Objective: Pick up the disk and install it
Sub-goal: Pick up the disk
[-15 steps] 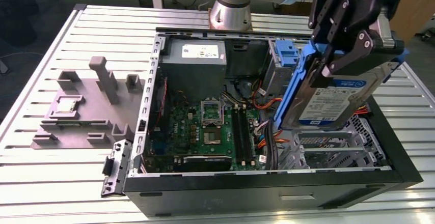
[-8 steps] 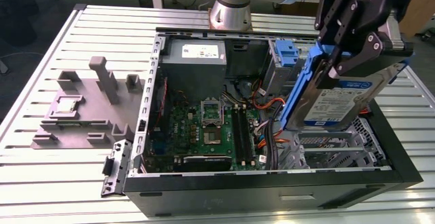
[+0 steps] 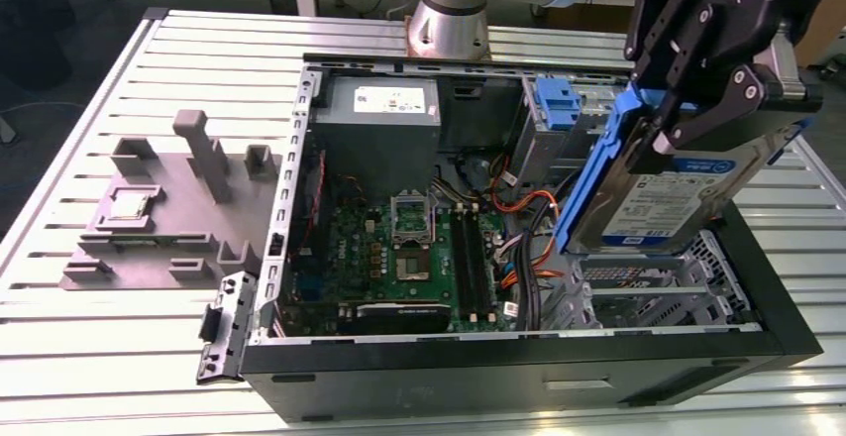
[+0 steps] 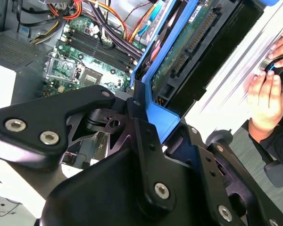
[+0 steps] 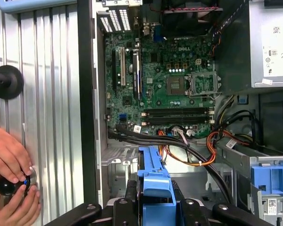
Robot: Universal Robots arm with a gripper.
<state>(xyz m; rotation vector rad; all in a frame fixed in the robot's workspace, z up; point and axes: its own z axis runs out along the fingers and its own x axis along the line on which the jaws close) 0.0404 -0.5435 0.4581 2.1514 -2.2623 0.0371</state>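
Slatted table, disk clamped in gripper, above open case

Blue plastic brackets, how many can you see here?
2. One bracket frames the disk held in the gripper; the other bracket stands inside the computer case, along its far wall in the exterior view. Others may be hidden.

disk clamped in tool, on edge, hanging just above drive cage inside case; motherboard below tool, toward the exterior view's left; power supply behind motherboard; fixture block on table, well apart from tool, outside case
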